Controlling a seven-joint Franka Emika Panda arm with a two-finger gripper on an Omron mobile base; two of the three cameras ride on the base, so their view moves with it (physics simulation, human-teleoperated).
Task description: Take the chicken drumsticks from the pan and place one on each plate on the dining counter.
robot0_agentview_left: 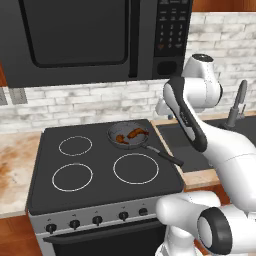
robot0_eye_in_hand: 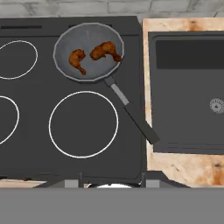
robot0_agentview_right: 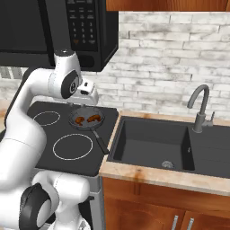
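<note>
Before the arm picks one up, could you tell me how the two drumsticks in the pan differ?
The left drumstick is smaller and more compact; the right drumstick is longer. The left one lies nearer the middle of the pan, its thin end pointing toward the handle side; the right one lies close to the rim on the sink side, stretched across. Both are glossy reddish-brown, lie flat in the pan and do not touch.

1. Arm [robot0_agentview_left: 210, 145]: glossy white shell, thick rounded links, smooth w/o visible screws or cables.
2. Joints: dark grey/black round end caps, one large at the bottom, ringed by white.
3. A dark band runs along one upper link, approx. like a seam between white halves.
4. Hand [robot0_agentview_right: 85, 95]: small white boxy block w/ a dark underside.
5. No markings or labels readable.
</note>
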